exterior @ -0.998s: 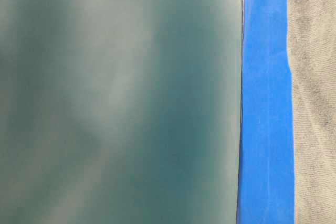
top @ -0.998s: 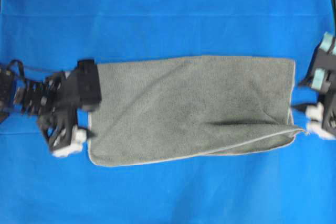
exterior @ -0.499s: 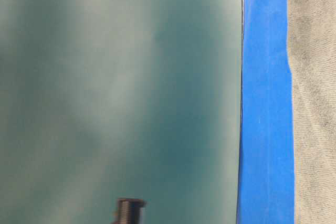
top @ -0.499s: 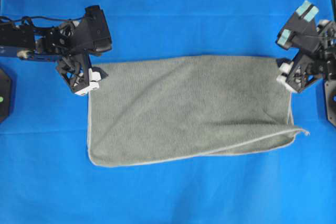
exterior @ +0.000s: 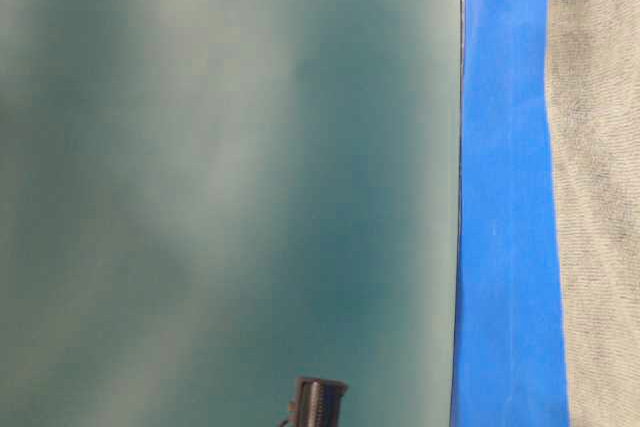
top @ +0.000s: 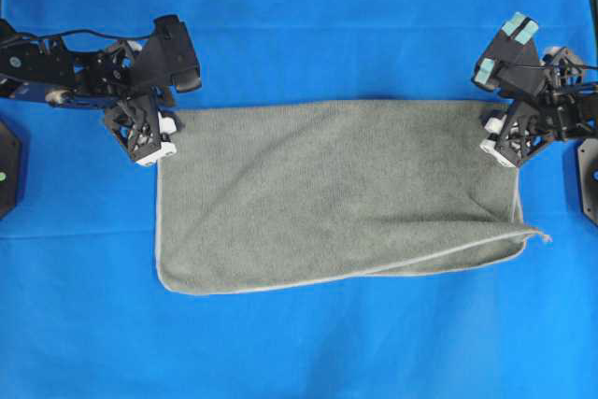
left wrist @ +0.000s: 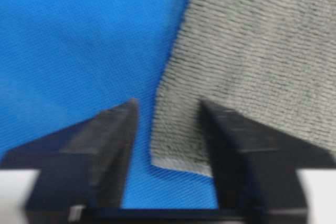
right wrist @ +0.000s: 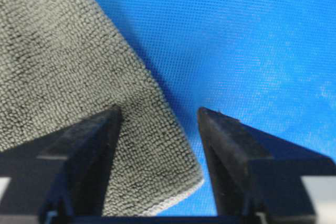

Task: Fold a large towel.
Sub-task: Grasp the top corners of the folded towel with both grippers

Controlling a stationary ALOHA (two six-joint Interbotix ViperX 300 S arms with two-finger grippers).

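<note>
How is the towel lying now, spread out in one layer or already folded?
Folded once. The towel shows two layers: at its lower right corner an upper hemmed edge runs slantwise above the lower layer's edge, which curves beneath it.

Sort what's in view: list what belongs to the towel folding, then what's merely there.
Belongs to the job:
- towel
- left pincer, at the towel's far left corner
- right pincer, at its far right corner

Merely there:
- blue cloth underneath
- dark cylindrical part, table-level view

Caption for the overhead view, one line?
Sage-grey rectangular terry towel, already folded once, on blue cloth; left hand and right hand at its far corners.
</note>
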